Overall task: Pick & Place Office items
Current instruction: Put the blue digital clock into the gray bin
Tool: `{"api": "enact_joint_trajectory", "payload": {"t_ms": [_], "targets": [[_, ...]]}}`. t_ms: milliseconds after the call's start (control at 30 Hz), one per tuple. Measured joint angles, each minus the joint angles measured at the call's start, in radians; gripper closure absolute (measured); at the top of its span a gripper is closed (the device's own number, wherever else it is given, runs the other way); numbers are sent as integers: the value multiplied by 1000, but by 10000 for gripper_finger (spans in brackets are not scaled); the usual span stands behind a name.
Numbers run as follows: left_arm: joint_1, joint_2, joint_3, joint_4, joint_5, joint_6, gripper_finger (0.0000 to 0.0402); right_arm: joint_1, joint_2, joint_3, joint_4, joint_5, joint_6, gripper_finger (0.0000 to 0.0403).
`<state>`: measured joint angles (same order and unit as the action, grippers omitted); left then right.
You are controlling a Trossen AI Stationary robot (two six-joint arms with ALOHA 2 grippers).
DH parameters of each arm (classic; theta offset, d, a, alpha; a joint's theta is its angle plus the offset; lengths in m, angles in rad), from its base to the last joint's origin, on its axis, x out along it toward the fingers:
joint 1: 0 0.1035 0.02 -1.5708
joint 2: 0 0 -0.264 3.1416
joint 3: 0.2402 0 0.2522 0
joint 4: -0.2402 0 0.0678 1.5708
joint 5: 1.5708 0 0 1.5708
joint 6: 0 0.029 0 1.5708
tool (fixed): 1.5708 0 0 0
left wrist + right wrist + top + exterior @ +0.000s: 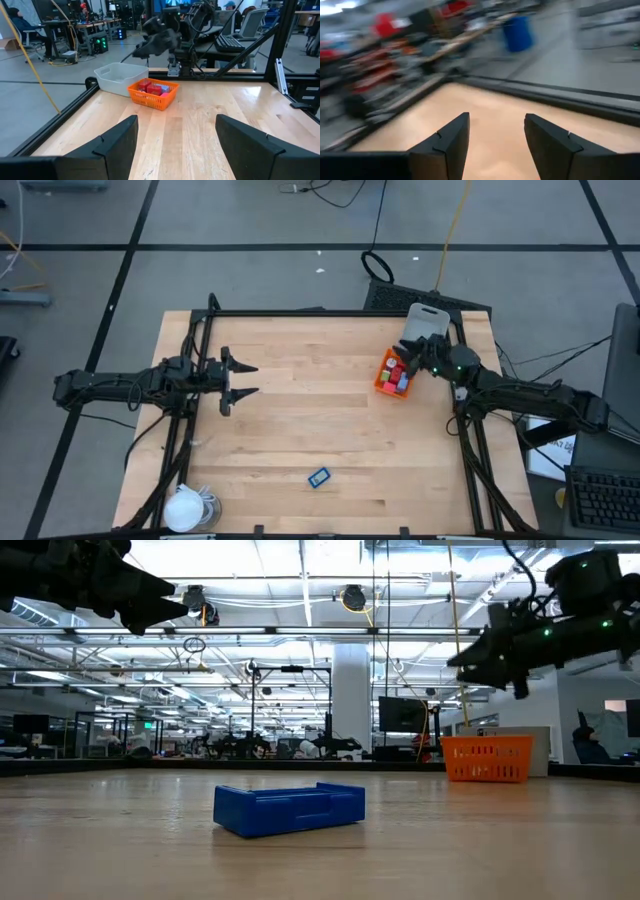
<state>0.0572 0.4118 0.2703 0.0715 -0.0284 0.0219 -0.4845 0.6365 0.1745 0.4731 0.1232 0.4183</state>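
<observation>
The 1 blue flat rectangle (319, 477) left on the bare table lies near the front edge, long axis slightly slanted, about midway between the arms, while the right gripper (418, 358) hovers fingers apart by the orange tray (383, 383), and the left gripper (243, 379) waits, fingers apart, at mid-left.

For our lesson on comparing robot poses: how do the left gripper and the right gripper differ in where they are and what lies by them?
The left gripper hangs over bare wood at the table's left side; the right gripper sits at the far right, by the orange basket. The left gripper has no office item beneath it; the right gripper is right beside the items in the basket. Both are open and hold nothing.
</observation>
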Motion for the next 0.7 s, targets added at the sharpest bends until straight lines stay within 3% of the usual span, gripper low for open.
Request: {"api": "enact_joint_trajectory", "payload": {"t_ms": [200, 300, 500, 700], "targets": [[0, 0, 0, 0, 0, 0, 131, 96, 4, 0, 168, -331, 101, 230], [0, 0, 0, 0, 0, 0, 131, 181, 14, 0, 262, -395, 177, 230], [0, 0, 0, 0, 0, 0, 131, 436, 100, 0, 420, -220, 146, 232], [0, 0, 0, 0, 0, 0, 131, 683, 294, 2, 699, -72, 16, 232]]}}
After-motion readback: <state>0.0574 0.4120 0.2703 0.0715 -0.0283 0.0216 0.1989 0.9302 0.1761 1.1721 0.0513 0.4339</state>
